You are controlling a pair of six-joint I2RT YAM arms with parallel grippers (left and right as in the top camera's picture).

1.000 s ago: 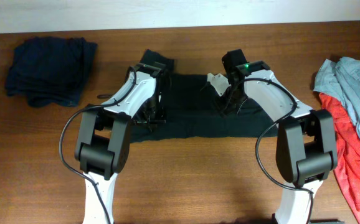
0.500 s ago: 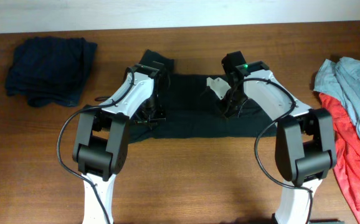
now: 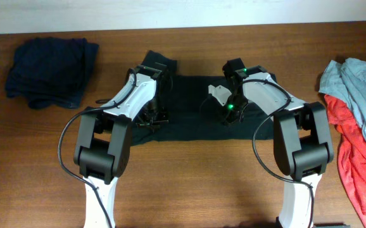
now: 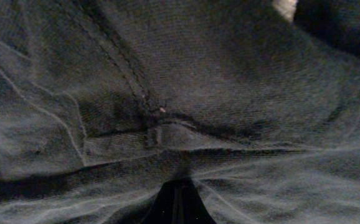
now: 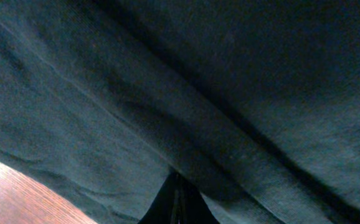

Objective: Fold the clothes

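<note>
— Item one: what do we enter for the main piece?
— We list a pair of dark trousers, spread crosswise at the middle of the table (image 3: 195,183), partly under both arms.
— Item two, the left gripper (image 3: 154,118)?
— We see it low over the trousers' left part. In its wrist view the fingertips (image 4: 179,200) are pressed together, with creases of dark cloth and a stitched seam running to them, so we record it as pinched onto the trousers.
— Item three, the right gripper (image 3: 228,116)?
— It is the same entry on the trousers' right part. The fingertips (image 5: 177,198) are drawn tight with a fold of fabric rising from them (a corner of bare wood shows at the lower left of that view), so we record it as clamped on the trousers too.
— Other garments?
— A dark navy pile (image 3: 51,71) lies at the far left, well apart from the trousers. At the right edge a grey-blue garment (image 3: 359,79) lies partly over a red garment (image 3: 360,161). Neither gripper touches any of them.
</note>
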